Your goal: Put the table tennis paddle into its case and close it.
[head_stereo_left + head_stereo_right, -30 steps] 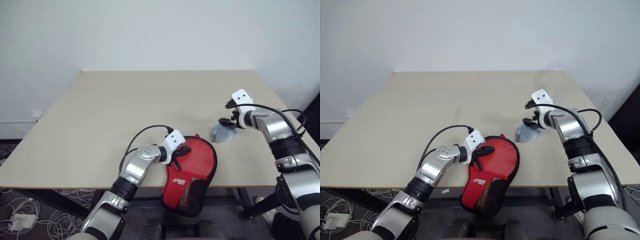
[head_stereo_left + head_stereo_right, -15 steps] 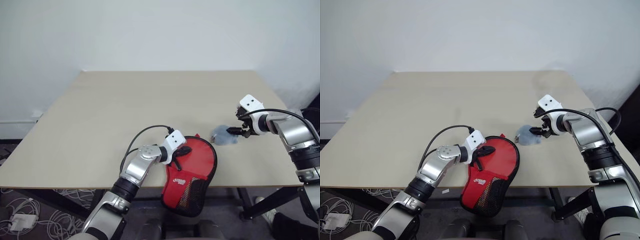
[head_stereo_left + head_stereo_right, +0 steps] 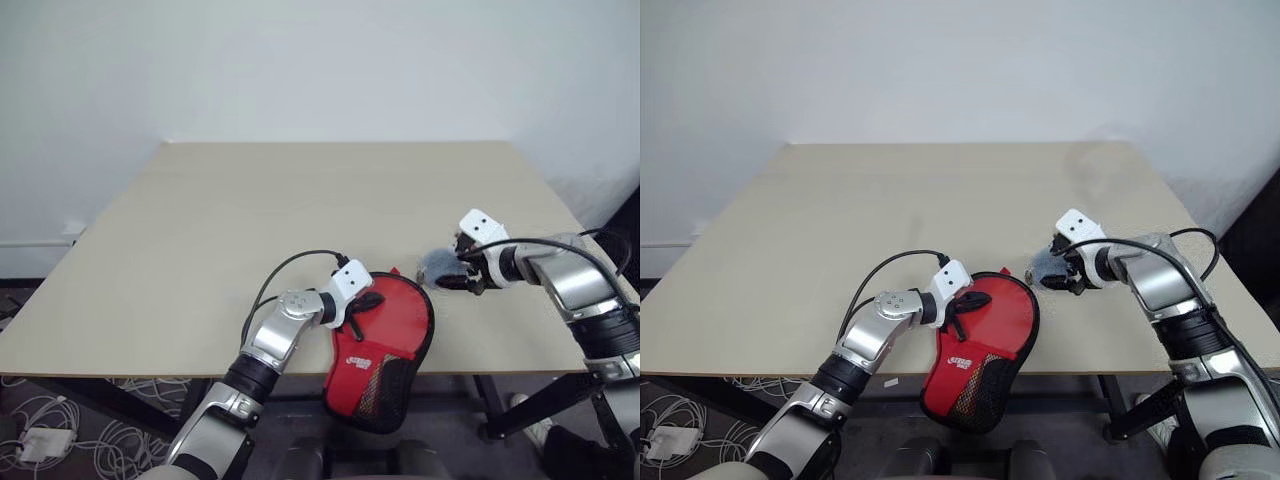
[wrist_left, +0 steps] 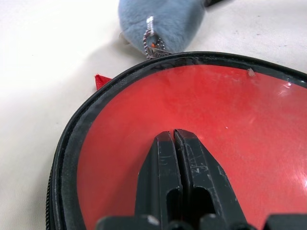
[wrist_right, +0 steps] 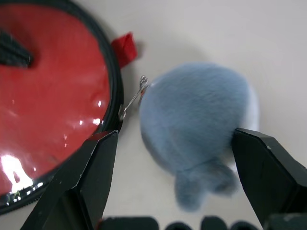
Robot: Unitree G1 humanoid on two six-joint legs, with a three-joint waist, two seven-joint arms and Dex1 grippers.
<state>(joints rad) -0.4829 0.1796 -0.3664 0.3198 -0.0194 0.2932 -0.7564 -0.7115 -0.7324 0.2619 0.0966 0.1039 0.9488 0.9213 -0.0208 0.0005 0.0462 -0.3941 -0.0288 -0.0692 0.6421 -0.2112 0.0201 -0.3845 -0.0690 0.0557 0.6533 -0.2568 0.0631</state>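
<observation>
Right wrist view: right end effector (image 5: 175, 184) gaping wide around a fluffy grey charm (image 5: 201, 124) chained to the case (image 3: 385, 335), gripping nothing yet. Left end effector (image 4: 176, 143), fingers together, presses the paddle (image 4: 211, 139) lying in the case, which overhangs the tabletop (image 3: 250, 220) edge. Tugging the charm could drag everything off.

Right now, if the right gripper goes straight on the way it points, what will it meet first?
Most likely the blue-grey fluffy charm. The right gripper has its fingers open on either side of it, apart from it. The red case lies beyond and to one side, joined to the charm by a small metal clip.

glossy red case (image 4: 230, 124), fuzzy grey pompom (image 5: 201, 115)
</observation>
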